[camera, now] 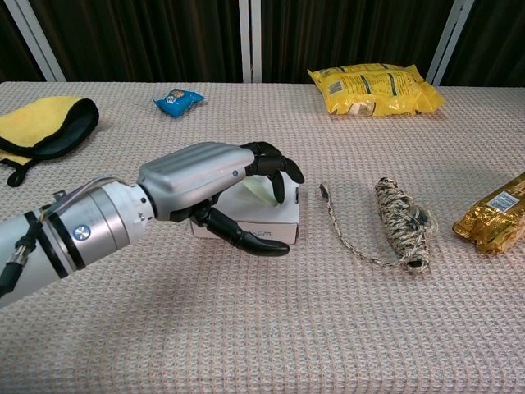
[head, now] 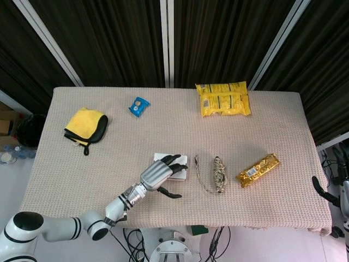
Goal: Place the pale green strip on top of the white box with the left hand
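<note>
So, quick rundown, biggest to smallest:

Table (head: pixel 262 218): filling most of both views, covered w/ a beige woven cloth.

Left hand (camera: pixel 215 182): reaching in from lower left of the chest view, hovering over the white box at centre. Dark fingers (camera: pixel 277 168) are curling down w/ the thumb sticking out underneath toward the box's front edge. Looks like the fingertips aren't pinching the strip, but contact is partly hidden, so that's a judgement.

Right hand (head: pixel 325 194): only a dark bit showing at far right edge of the head view, lower right; can't tell how its fingers are lying.

Yellow snack bags (head: pixel 223 99): upper centre-right, lying flat.

Yellow and black cloth (head: pixel 85 125): left side, bunched up.

White box (camera: pixel 283 215): centre of frame, mostly under the left hand, sitting flat on the table.

Gold packet (head: pixel 257 169): right of centre.

Rope bundle (camera: pixel 399 220): just right of the box, loose tail trailing toward it.

Blue packet (head: pixel 139 105): upper left of centre.

Pale green strip (camera: pixel 261 188): tiny sliver showing under the fingertips, above the box top; seems tilted, not lying flat.

Progress: strip is already over the box, so the carry part is looking done. What's left, as I'm judging it: lay it flat on top, pull the hand clear.
</note>
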`<control>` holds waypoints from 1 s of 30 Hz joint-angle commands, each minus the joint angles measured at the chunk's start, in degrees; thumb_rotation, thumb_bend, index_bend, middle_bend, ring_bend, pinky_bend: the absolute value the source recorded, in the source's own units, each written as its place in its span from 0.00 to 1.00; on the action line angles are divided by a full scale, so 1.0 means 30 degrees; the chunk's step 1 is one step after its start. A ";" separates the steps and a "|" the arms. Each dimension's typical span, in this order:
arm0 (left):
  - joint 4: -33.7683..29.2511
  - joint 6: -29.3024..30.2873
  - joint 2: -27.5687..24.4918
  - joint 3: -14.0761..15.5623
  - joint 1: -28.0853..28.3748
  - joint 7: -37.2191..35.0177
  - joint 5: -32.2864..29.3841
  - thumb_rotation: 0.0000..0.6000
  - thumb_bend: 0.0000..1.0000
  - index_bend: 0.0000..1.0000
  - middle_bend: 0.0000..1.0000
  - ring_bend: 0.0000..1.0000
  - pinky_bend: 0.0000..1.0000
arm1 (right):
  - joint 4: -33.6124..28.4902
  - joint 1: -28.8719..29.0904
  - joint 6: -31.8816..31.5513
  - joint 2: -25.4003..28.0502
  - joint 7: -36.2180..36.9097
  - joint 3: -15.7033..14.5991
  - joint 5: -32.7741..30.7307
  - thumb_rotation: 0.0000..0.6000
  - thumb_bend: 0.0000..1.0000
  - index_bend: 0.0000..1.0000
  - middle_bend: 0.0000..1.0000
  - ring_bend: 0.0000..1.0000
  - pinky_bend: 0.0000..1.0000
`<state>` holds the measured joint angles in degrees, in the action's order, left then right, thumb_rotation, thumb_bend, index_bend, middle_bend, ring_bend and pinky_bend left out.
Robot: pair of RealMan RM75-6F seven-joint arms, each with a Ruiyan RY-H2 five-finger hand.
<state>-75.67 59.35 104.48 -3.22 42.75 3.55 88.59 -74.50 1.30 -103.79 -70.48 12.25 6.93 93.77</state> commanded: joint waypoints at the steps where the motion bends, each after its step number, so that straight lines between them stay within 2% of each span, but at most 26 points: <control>1: -0.0175 0.0211 -0.0085 -0.0022 -0.0029 -0.0123 0.0129 0.37 0.00 0.20 0.35 0.06 0.17 | 0.0006 -0.0005 -0.0013 0.0004 0.0018 0.0006 -0.0003 0.91 0.30 0.00 0.00 0.00 0.00; 8: -0.0584 0.0865 -0.0343 -0.0140 -0.0119 -0.0294 0.0457 0.37 0.00 0.20 0.34 0.06 0.17 | 0.0079 -0.0001 0.0047 -0.0045 0.0072 -0.0021 -0.0024 0.91 0.30 0.00 0.00 0.00 0.00; 15: -0.0318 0.0190 -0.0285 -0.0118 -0.0105 0.0169 -0.0187 0.37 0.00 0.20 0.34 0.06 0.17 | 0.0087 -0.0018 0.0046 -0.0072 0.0030 -0.0032 -0.0039 0.91 0.30 0.00 0.00 0.00 0.00; 30: 0.0076 0.0043 -0.0028 0.0129 -0.0004 -0.0137 0.0034 0.38 0.00 0.20 0.35 0.06 0.17 | 0.0258 0.0003 0.0136 -0.0154 0.0080 0.0004 -0.0151 0.91 0.30 0.00 0.00 0.00 0.00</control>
<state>-75.45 59.49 104.38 -2.85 42.74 3.15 88.68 -73.73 1.31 -103.38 -70.93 12.48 6.94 93.32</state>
